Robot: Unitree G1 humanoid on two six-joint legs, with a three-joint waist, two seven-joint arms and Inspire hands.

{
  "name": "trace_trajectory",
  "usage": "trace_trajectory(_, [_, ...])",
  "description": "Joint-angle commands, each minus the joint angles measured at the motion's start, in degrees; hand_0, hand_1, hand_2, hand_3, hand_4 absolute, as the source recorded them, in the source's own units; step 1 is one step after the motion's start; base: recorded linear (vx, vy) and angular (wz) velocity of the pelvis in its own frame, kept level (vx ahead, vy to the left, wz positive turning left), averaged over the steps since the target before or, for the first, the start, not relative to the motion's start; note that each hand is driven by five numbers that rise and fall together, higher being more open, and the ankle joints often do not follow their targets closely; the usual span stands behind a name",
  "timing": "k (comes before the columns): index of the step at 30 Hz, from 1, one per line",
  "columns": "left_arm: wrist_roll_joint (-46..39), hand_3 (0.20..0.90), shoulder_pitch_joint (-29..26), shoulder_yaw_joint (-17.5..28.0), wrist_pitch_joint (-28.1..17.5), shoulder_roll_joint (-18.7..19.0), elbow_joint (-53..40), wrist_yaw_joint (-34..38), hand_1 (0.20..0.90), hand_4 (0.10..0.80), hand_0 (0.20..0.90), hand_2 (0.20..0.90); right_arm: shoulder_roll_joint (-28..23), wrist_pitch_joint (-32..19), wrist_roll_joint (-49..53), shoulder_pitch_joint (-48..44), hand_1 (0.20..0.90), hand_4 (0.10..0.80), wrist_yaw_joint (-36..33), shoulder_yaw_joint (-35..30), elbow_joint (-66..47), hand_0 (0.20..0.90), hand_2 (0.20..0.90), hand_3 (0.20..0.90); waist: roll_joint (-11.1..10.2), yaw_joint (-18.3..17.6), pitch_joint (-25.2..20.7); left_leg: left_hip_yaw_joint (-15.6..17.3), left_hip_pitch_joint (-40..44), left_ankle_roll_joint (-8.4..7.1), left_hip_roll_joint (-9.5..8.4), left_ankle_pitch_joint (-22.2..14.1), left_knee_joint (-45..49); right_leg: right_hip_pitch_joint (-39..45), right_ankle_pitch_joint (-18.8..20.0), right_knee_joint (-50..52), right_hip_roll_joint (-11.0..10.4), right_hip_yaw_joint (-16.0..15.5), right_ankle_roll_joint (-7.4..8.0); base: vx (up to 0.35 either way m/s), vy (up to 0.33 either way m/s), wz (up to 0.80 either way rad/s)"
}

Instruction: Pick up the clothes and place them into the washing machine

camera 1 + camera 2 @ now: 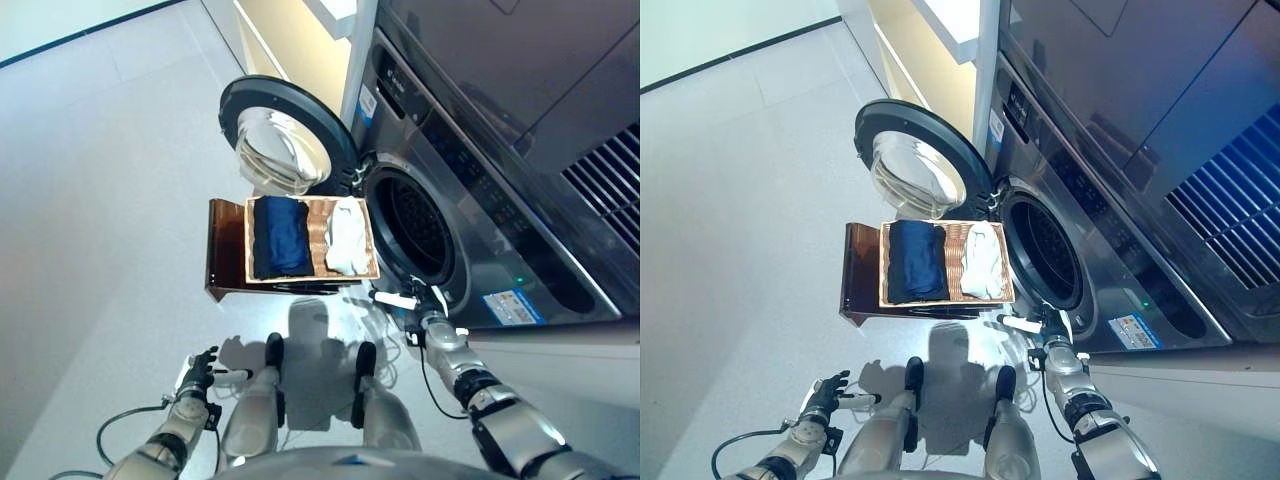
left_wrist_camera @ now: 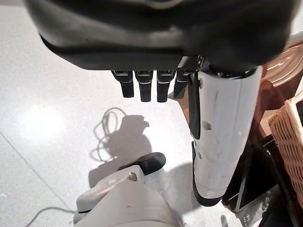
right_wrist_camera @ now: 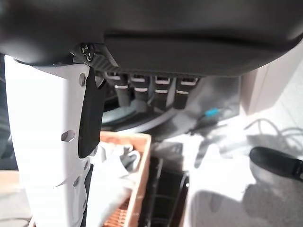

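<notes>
Wicker basket [image 1: 313, 279]: light woven tray on a brown stool [image 1: 224, 258], just in front of the washing machine [image 1: 470, 210].
Clothes: dark blue garment [image 1: 281, 236] in the basket's left part, white garment [image 1: 348, 238] in its right part.
Machine door [image 1: 283, 135]: swung open beside the dark drum opening [image 1: 417, 232].
Right hand [image 1: 415, 302]: empty, fingers relaxed, near the basket's right corner.
Left hand [image 1: 200, 373]: empty, fingers loose, low over the floor [image 1: 100, 200], well apart from the basket.
</notes>
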Motion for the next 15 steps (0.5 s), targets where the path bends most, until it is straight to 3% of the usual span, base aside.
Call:
trace_trajectory(1, [1.0,0.900,-0.9,1.4,-0.8,2.3,-1.3,2.4,0.900,0.800,0.900,0.900,-1.6,-3.2,-1.5,-1.3,0.900,0.800,-1.3,1.8,-5.3,0.900,0.900,0.900,-1.9,-0.5,-0.1,0.5,-3.6,-1.93,-0.43,-7.2,7.2,-0.7,-5.4,1.9,-2.3,0.5,1.02,0.000,0.000,0.00])
trace_trajectory(15, [1.7,0.900,0.0,1.8,-0.6,2.3,0.2,1.9,0.900,0.800,0.900,0.900,-1.7,-3.0,-2.7,-1.0,0.900,0.800,-1.1,1.9,-4.3,0.900,0.900,0.900,-2.3,-0.3,-1.3,0.3,-2.2,-2.12,-0.16,-7.6,6.9,0.9,-5.7,1.3,-2.2,0.3,1.04,0.018,-0.003,0.00])
